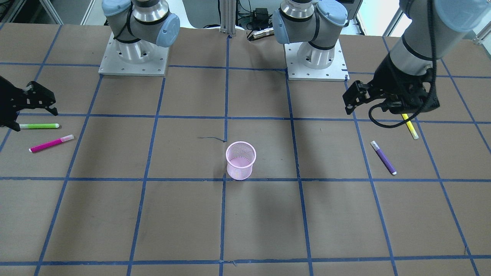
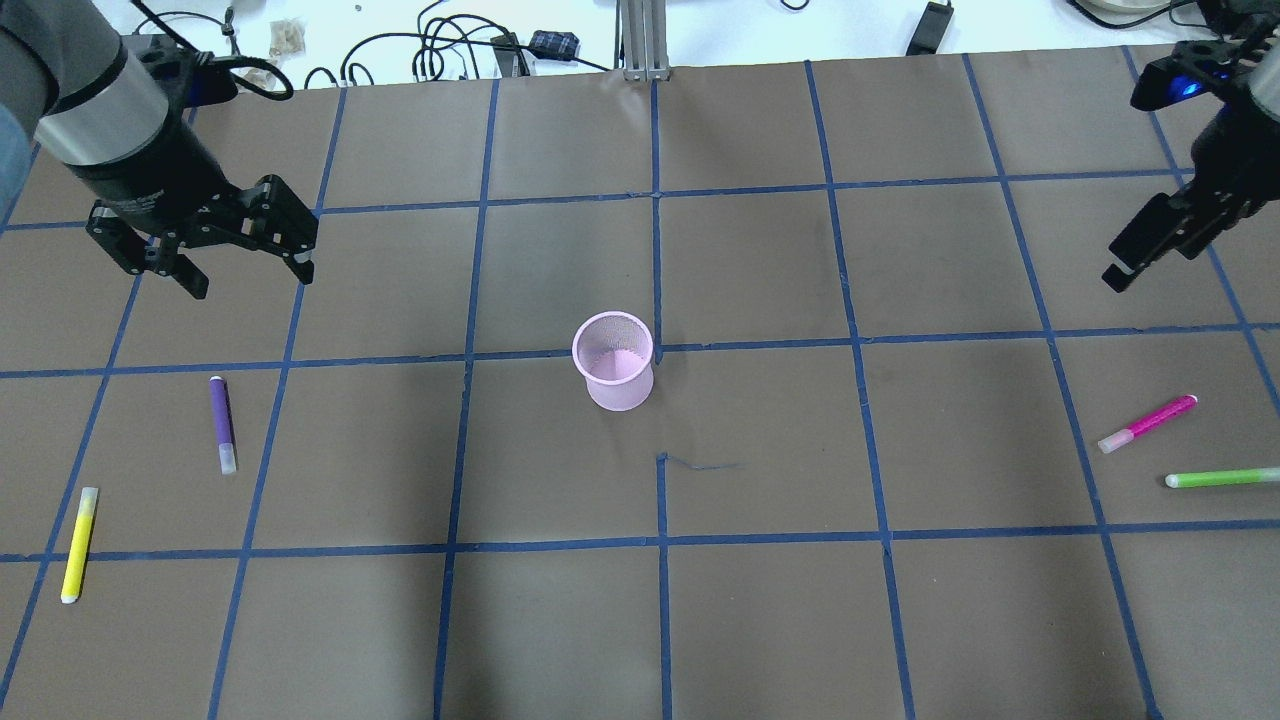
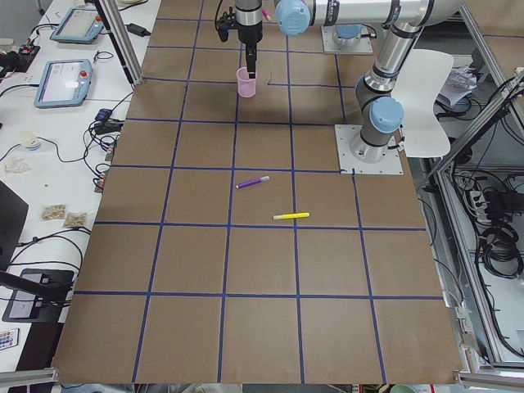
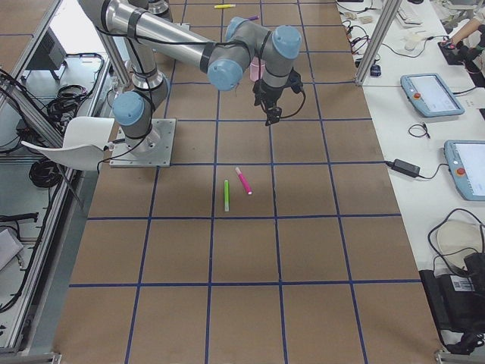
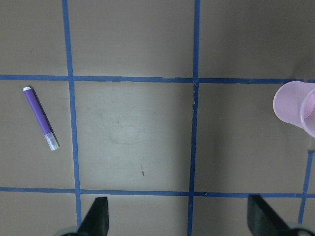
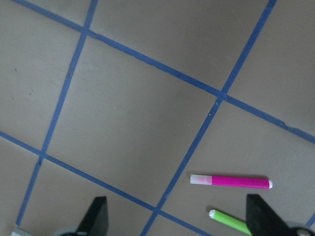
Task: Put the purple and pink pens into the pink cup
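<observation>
The pink mesh cup point(image 2: 613, 360) stands upright at the table's middle; it also shows in the front view point(image 1: 240, 165). The purple pen point(image 2: 222, 424) lies flat on the robot's left side and shows in the left wrist view point(image 5: 40, 118). The pink pen point(image 2: 1148, 423) lies flat on the right side and shows in the right wrist view point(image 6: 231, 181). My left gripper point(image 2: 250, 280) hovers open and empty, beyond the purple pen. My right gripper point(image 2: 1130, 262) hovers open and empty, beyond the pink pen.
A yellow pen point(image 2: 78, 543) lies near the purple one, closer to the robot. A green pen point(image 2: 1222, 478) lies beside the pink pen. Cables and small items lie past the table's far edge point(image 2: 450, 50). Both arm bases point(image 1: 134, 57) stand at the robot's side.
</observation>
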{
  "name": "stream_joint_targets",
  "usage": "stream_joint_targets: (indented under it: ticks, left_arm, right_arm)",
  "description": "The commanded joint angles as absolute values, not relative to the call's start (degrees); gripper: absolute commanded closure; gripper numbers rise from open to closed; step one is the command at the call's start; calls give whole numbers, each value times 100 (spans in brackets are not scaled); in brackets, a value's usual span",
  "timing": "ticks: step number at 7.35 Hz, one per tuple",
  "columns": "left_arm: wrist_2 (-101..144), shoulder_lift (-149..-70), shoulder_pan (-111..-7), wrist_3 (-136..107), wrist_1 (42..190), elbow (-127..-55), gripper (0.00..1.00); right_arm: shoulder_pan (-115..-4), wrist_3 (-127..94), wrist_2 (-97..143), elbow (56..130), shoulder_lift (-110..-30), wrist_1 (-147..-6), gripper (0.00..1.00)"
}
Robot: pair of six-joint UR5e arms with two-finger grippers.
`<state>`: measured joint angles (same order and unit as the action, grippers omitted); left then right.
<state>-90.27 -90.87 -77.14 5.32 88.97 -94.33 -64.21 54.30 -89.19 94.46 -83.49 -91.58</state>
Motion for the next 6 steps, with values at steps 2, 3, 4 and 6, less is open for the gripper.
stream_joint_targets:
  ticks: [2, 3, 4, 6]
  left_arm:
    - [-9053, -9560, -6771, 677, 7475, -10035, 0]
    - [-9053, -9832, -6637, 738, 6931, -10237, 0]
    - [-9088, -10052, -6557, 790, 6534, -10457, 0]
    - [-9079, -10518, -5936, 808, 6347, -10477, 0]
  right_arm:
    - [-5584, 8517, -8833, 9475, -7877, -9272, 0]
    - [-5346, 9500, -8816, 9475, -7657, -9281, 0]
    - [-5205, 10615, -8815, 9475, -7351, -9481, 0]
    - [-5045, 12778, -8824, 9475, -6726, -9833, 0]
